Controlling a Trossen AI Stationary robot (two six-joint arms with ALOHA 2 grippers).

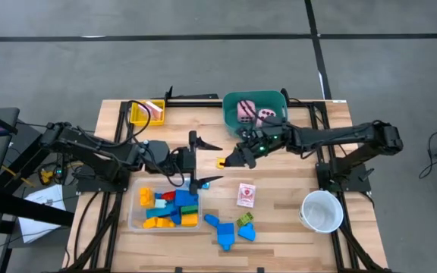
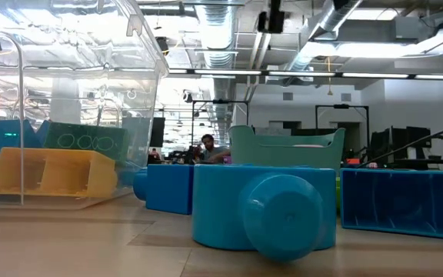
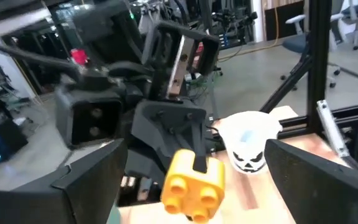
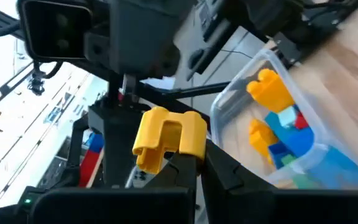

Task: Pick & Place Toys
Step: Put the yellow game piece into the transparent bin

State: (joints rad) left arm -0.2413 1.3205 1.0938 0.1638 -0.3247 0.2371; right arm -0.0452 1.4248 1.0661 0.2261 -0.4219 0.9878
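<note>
No readable writing anywhere, only a jack-o'-lantern face printed on the white cup (image 3: 248, 140). Clear tray (image 1: 136, 220) holds a glossy heap of blue, orange and red blocks (image 1: 168, 209), just under the left gripper (image 1: 198, 158) — its jaws stand wide apart, holding nothing. Right gripper (image 1: 230, 161) is clamped on a yellow block (image 3: 193, 184), smooth plastic with round studs, sitting right between the left jaws. Pink dice (image 1: 247, 111) lie in the teal tub (image 1: 232, 101), behind the right gripper.

Grey floor (image 1: 203, 68) crossed by dark lines — exposed ceiling ducts (image 2: 221, 46), strip lights overhead.
</note>
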